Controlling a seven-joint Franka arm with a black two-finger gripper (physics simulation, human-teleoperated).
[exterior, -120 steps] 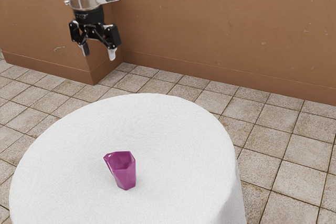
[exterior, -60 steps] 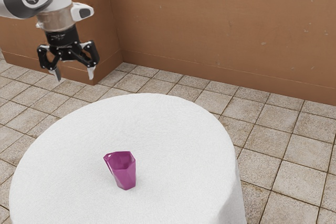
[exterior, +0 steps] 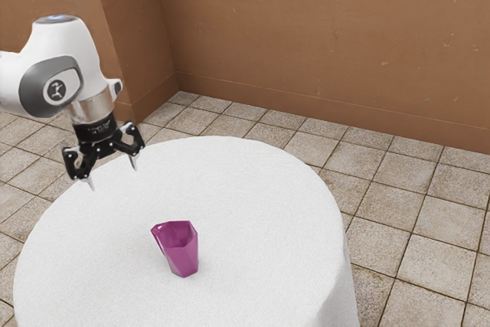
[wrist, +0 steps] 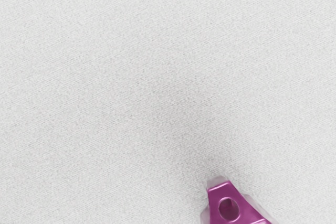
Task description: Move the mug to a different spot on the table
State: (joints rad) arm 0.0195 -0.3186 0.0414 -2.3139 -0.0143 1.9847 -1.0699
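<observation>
1. Mug point(exterior: 177, 247): magenta, faceted, upright with its mouth up. We log it on the near part of the table. In the wrist view, a magenta part of it with a round hole point(wrist: 231, 208) lies against the white cloth.
2. Table point(exterior: 260, 197): round, draped in white cloth to its edge.
3. Gripper point(exterior: 112, 175): black, its two fingers spread wide and empty, pointing down. We place it above the cloth toward the exterior view's left, well apart from the mug.
4. Arm point(exterior: 53, 86): white, above the gripper.
5. Floor point(exterior: 398, 189): beige tiles.
6. Wall point(exterior: 321, 28): brown, farthest back.
</observation>
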